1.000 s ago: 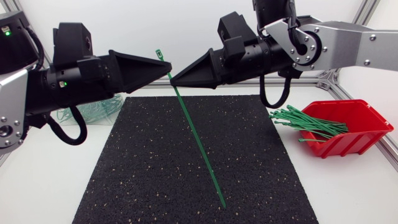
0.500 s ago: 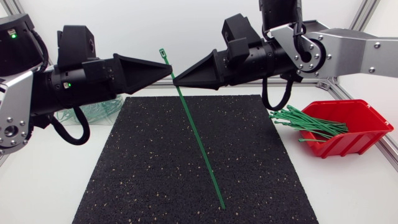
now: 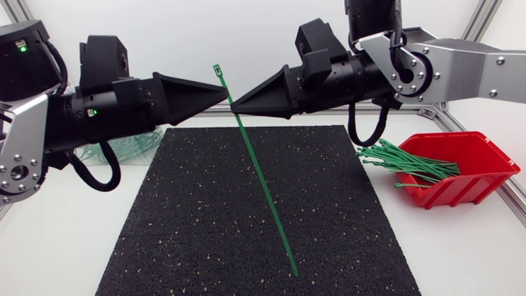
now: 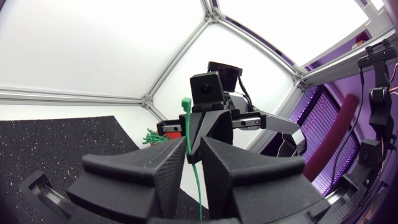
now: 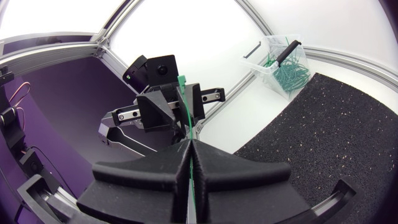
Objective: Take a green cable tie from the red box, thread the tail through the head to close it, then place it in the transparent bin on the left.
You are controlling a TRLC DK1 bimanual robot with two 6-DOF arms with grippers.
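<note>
A long green cable tie hangs slanted above the black mat, its head up and its tail tip near the mat's front. My right gripper is shut on the strap just under the head; in the right wrist view the strap runs out of the shut fingers. My left gripper faces it tip to tip. In the left wrist view the strap passes between its fingers, which stand a narrow gap apart. The red box at right holds several green ties.
A black speckled mat covers the table's middle. The transparent bin with closed green ties stands at the back left, partly hidden by my left arm; it also shows in the right wrist view. Ties stick out over the red box's left rim.
My left gripper's fingers have drawn closer together around the strap. Both grippers and the tie have shifted slightly right.
</note>
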